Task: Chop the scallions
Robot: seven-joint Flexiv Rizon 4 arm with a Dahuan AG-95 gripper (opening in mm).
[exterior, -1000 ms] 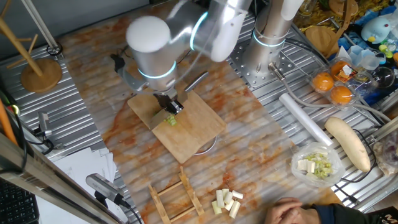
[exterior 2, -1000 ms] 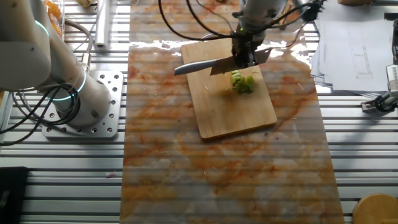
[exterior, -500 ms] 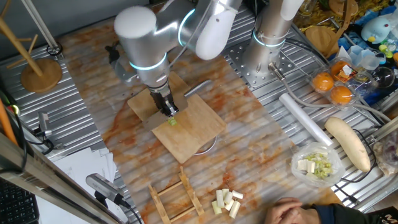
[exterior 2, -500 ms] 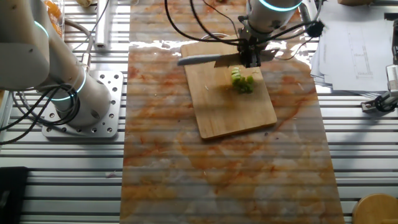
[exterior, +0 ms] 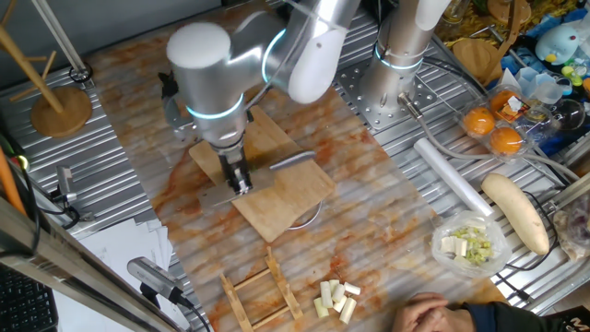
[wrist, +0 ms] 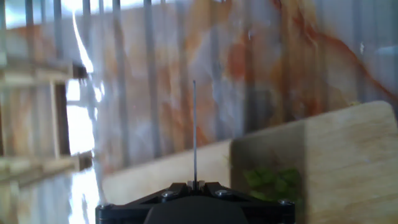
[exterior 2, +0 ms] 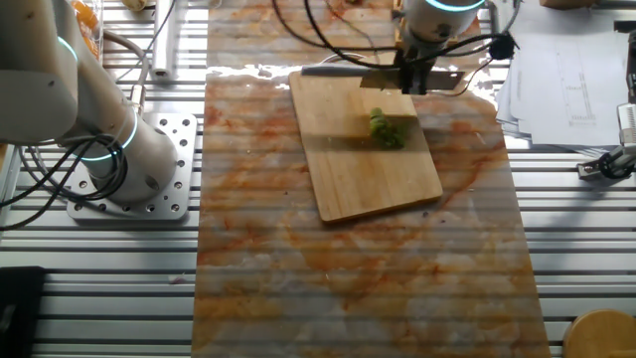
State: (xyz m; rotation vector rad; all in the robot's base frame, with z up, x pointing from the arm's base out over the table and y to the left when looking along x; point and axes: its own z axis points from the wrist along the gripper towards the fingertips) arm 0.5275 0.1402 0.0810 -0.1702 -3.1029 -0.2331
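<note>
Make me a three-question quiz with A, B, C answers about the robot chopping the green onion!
1. Where are the scallions?
A. on the wooden cutting board
B. in the plastic bowl
C. on the papers

2. What colour are they?
A. orange
B. bright green
C. purple

3. What is the gripper doing?
A. hanging open
B. gripping a banana
C. gripping a knife

Answers: 1 A, the bits lie on the board; 2 B, they look bright green in the other fixed view; 3 C, the blade sticks out sideways from the shut fingers.
</note>
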